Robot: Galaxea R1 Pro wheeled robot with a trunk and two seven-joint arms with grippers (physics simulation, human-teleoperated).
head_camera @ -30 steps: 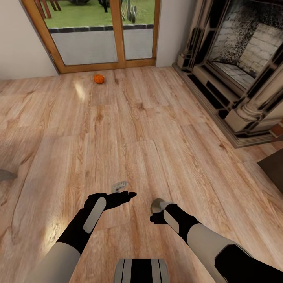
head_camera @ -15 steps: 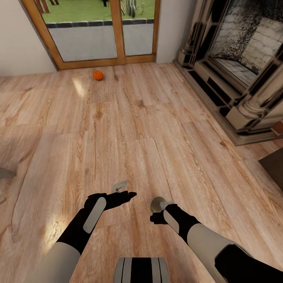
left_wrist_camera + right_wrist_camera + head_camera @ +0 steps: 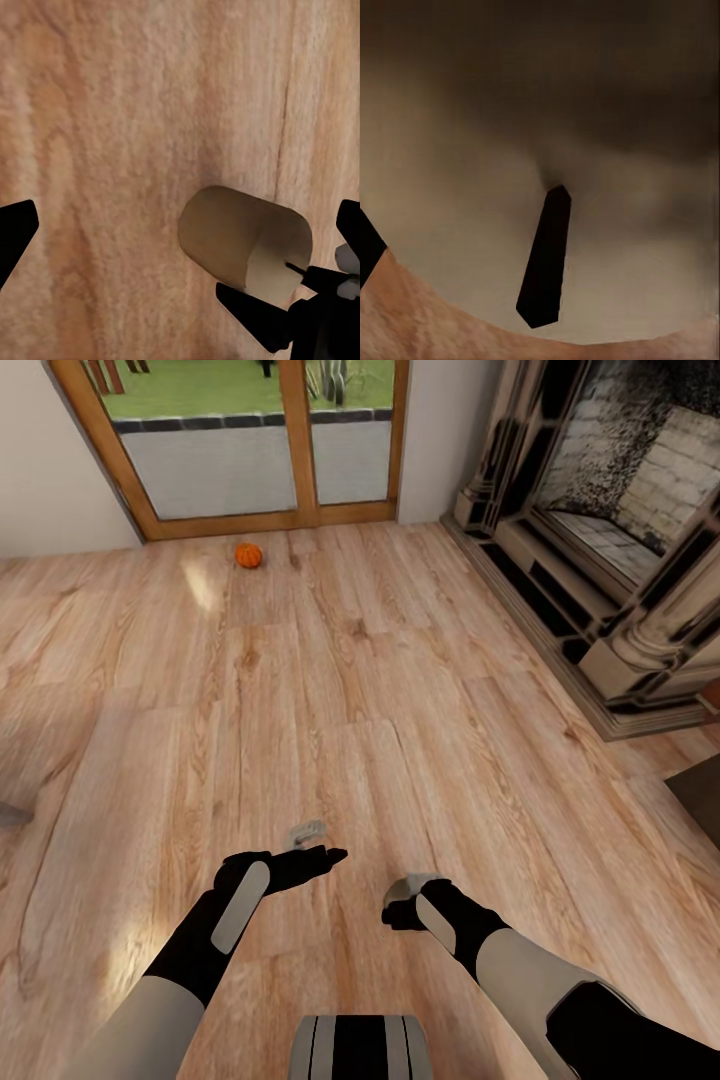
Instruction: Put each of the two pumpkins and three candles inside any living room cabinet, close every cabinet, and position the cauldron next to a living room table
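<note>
Head view: your left gripper [image 3: 318, 844] hangs over the plank floor [image 3: 400, 690] with its fingers spread apart and nothing between them. Your right gripper [image 3: 402, 903] sits just beside it, clamped on a candle [image 3: 408, 882], whose pale top shows above the black wrist. One pumpkin [image 3: 248, 555] lies on the floor well ahead of you, near the wood-framed glass door [image 3: 250, 450]. The stone fireplace [image 3: 620, 530] stands along your right side. A dark brown corner [image 3: 700, 790] shows at the right edge; you cannot tell from here what it belongs to.

Left wrist view: the left fingertips [image 3: 15, 236] stand wide apart at the two edges, with bare floor [image 3: 135, 135] between them. Beyond them the candle [image 3: 244, 244] lies tilted, wick end toward the right gripper [image 3: 300, 311], whose black fingers grip it at that end.

Right wrist view: the candle [image 3: 540, 112] sits hard against the lens, blurred grey-brown, its black wick [image 3: 545, 259] pointing toward a strip of floor [image 3: 435, 330]. One dark fingertip [image 3: 367, 251] shows at the edge.
</note>
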